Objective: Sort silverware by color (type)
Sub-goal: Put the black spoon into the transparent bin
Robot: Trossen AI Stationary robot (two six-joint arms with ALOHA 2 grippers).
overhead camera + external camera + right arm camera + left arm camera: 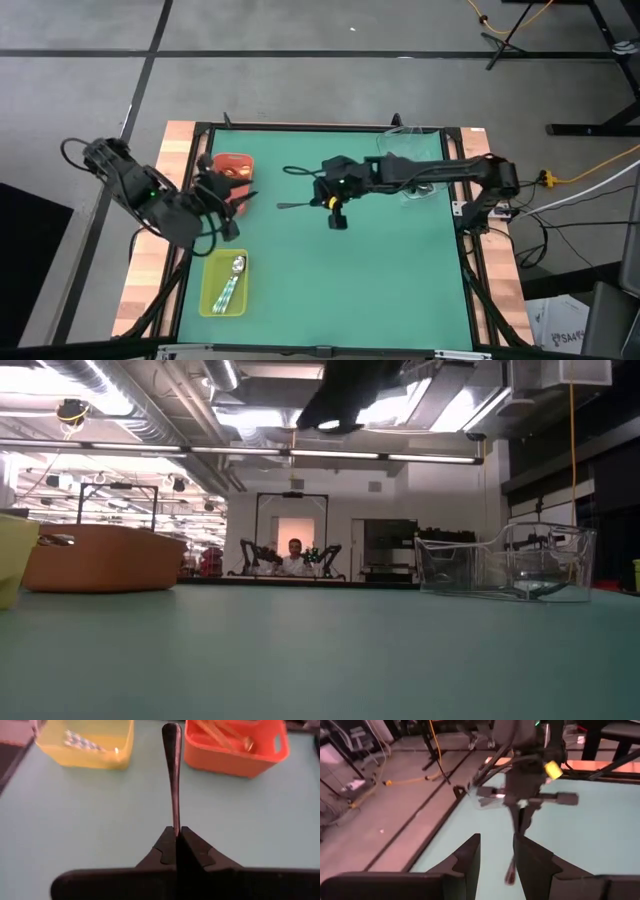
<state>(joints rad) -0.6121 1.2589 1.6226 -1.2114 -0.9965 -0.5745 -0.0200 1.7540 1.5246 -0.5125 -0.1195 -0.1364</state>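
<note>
A dark spoon (172,775) hangs over the middle of the green table, held by my shut right gripper (176,829). In the high view it sticks out of that gripper (318,201) toward the table's left. My left gripper (497,840) is open and holds nothing; it hovers beside the red tray (232,165) at the table's left (238,200). The red tray holds copper-coloured silverware (225,732). The yellow-green tray (225,283) holds a silver-bowled spoon with a pale handle (233,280). My right gripper pinches the dark spoon's slim shaft (175,820) between its two fingers, which lie along it. The fingers slant down toward the table's left. The spoon runs on past the fingertips to a rounded free end (171,731), lifted clear of the table.
A clear tray (410,170) stands at the far right, under my right arm; the low view shows it (505,565) across from the red tray (100,558). Bare green table (340,290) lies in the middle and near side. A person sits far off in the room (294,560).
</note>
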